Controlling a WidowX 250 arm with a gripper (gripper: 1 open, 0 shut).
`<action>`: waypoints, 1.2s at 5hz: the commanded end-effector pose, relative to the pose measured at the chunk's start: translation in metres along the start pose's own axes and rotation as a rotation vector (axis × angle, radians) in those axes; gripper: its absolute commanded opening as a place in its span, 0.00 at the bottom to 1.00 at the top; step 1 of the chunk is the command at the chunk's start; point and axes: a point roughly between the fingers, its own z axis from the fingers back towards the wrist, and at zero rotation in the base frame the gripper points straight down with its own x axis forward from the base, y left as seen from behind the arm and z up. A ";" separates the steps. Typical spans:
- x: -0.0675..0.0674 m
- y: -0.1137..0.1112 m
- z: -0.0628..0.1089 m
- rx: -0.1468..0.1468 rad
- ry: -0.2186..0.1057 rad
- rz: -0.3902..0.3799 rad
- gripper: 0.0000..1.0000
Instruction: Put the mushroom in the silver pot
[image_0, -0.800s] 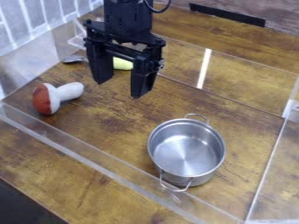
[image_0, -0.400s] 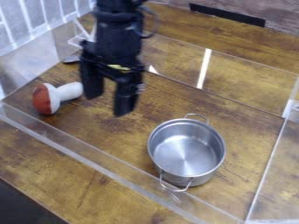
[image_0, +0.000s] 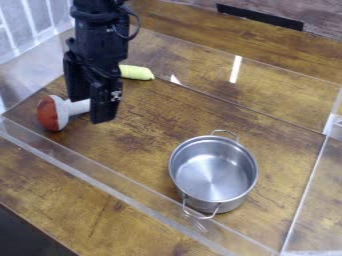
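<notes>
At the far left the mushroom lies on its side on the wooden table, its red cap toward the left edge and its white stem pointing right. The gripper hangs just to the right of the mushroom, jaws wide apart, holding nothing. I think it should move further left, over the mushroom, then go down and close around the stem squarely. At the right the silver pot waits, empty.
</notes>
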 end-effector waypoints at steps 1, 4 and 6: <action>-0.005 0.017 0.007 0.048 -0.042 -0.087 1.00; -0.015 0.047 0.000 0.142 -0.109 -0.282 1.00; -0.019 0.061 0.003 0.191 -0.158 -0.303 1.00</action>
